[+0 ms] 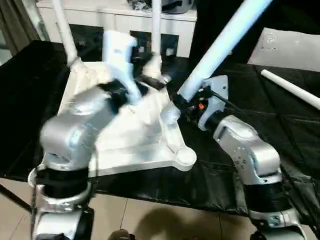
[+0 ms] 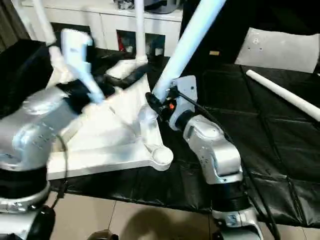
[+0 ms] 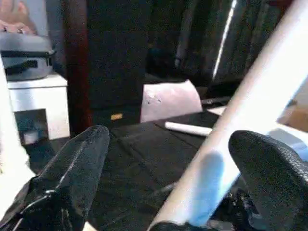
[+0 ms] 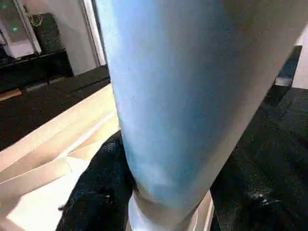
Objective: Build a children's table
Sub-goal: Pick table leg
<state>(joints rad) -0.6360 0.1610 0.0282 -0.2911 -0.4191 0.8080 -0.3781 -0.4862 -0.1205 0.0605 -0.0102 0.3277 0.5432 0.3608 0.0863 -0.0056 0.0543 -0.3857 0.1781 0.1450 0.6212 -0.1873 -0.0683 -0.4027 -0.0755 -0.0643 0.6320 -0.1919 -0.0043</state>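
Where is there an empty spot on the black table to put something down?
Bare black cloth lies between the right gripper and the loose white tube leg. A thin strip runs along the near edge, below the white plastic tabletop. Around the tabletop it is crowded with arms and legs.

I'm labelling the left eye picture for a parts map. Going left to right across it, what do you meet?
Left forearm → upside-down tabletop → slanted leg held in the right claw → right forearm → loose leg lying on the black table.
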